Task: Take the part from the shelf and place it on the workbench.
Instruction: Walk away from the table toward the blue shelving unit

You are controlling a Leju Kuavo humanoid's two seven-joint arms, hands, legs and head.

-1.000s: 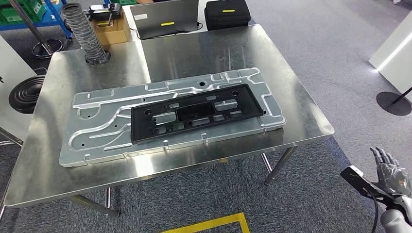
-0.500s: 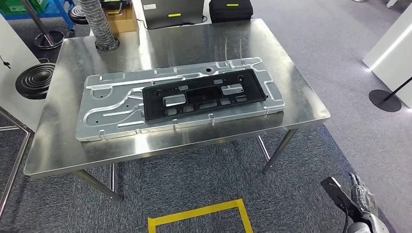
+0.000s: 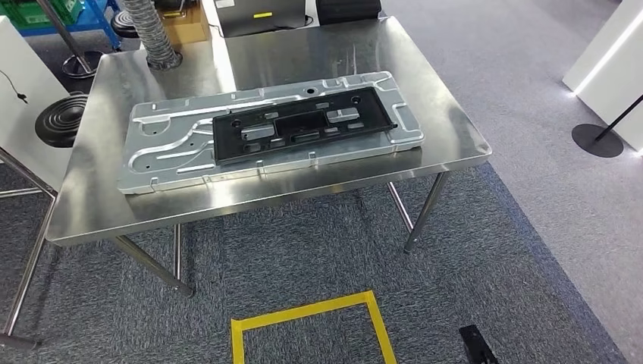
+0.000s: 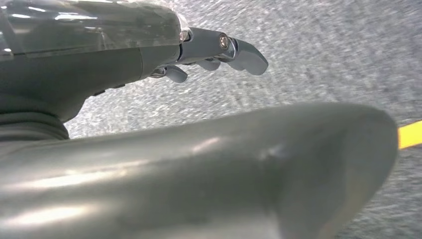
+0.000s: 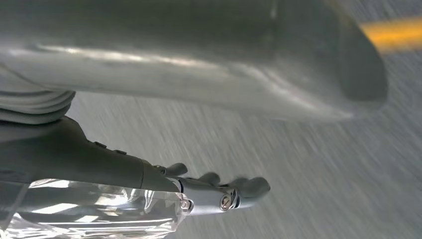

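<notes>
On workbench [image 3: 455, 144]: black part [image 3: 303, 125] lying flat on silver plate [image 3: 163, 155], near table middle. Left hand [image 4: 199, 47] over grey carpet, fingers loose, gripping nothing. Right hand [image 5: 209, 191] same, empty over carpet

A yellow tape square [image 3: 312, 331] marks the grey carpet [image 3: 531, 212]; a ribbed hose [image 3: 152, 38] and dark coiled disc [image 3: 62, 119] sit beyond.

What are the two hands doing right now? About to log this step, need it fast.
Left hand: open, fingers extended, holding nothing.
Right hand: open, fingers extended, holding nothing.
</notes>
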